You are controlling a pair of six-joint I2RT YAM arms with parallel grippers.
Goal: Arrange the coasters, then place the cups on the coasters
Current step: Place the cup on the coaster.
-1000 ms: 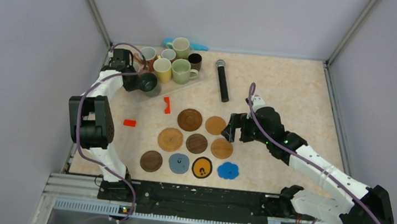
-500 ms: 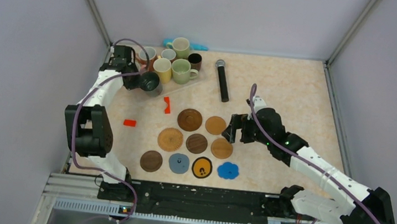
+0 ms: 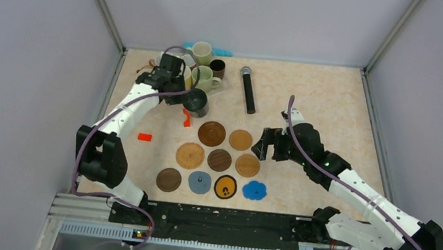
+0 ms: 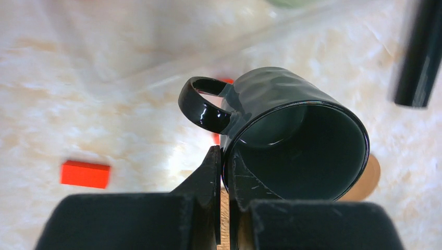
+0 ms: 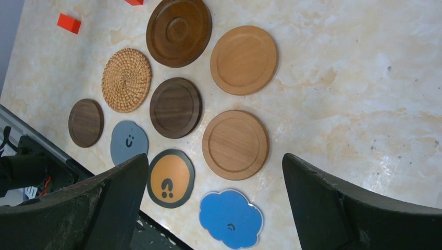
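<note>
My left gripper [image 3: 186, 94] [image 4: 223, 162] is shut on the rim of a dark green cup [image 3: 197, 102] [image 4: 297, 140], one finger inside and one outside beside the handle. The cup hangs tilted just behind the large dark brown coaster [image 3: 212, 133]. Several coasters lie in rows mid-table: tan [image 3: 240, 139], woven [image 3: 190, 155], grey-blue [image 3: 199, 181], black-and-yellow [image 3: 225, 187] and blue scalloped [image 3: 254, 190]. More cups [image 3: 204, 78] cluster at the back left, partly hidden by my left arm. My right gripper [image 3: 265, 143] [image 5: 213, 159] hovers open to the right of the coasters [image 5: 235, 144], holding nothing.
A black microphone [image 3: 248, 89] lies to the right of the cup cluster. Two small red pieces [image 3: 186, 118] [image 3: 144, 136] rest on the table left of the coasters. Grey walls enclose the table at the back and both sides.
My left arm has swung right from the back-left corner, carrying the dark green cup toward the coasters. The right gripper has shifted only slightly and stays open.
</note>
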